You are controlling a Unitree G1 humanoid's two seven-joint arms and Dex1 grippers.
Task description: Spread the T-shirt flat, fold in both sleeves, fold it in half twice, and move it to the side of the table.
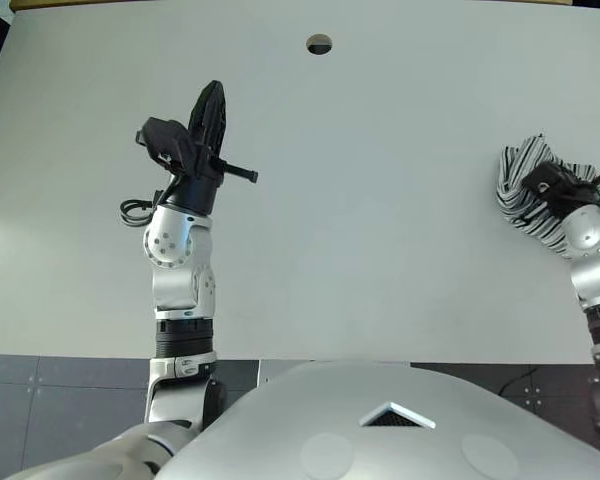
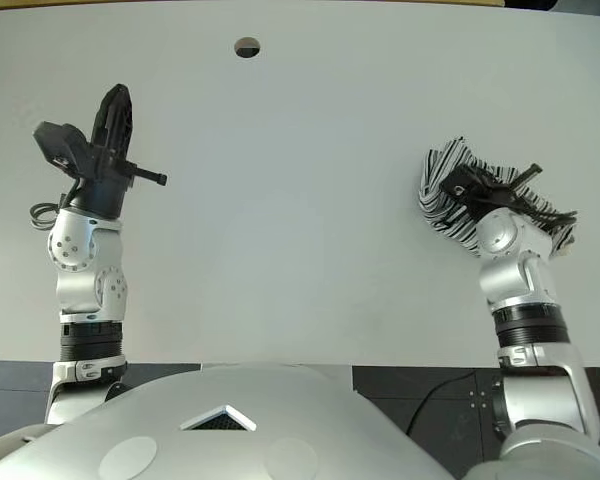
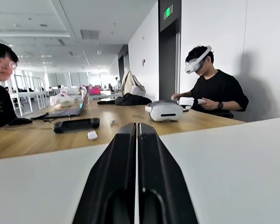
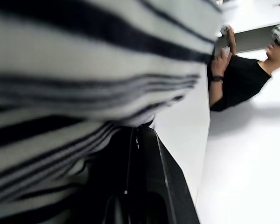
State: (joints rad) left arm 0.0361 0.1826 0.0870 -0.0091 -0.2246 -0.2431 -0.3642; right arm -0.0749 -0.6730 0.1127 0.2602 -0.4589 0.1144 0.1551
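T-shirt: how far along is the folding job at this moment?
Done, it seems: the T-shirt is a compact striped bundle at the right side of the table, though its folds cannot be counted. In hand: the right end effector is shut on it. Remaining: letting go. The left end effector is shut, empty, above the table.

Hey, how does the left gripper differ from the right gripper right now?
The left gripper holds nothing; the right gripper is shut on the bunched striped T-shirt. The left gripper is over the bare table on the robot's left; the right gripper is near the table's right edge. The left gripper's fingers are in plain sight; the right gripper's fingertips are buried in cloth. Both have their fingers closed together.
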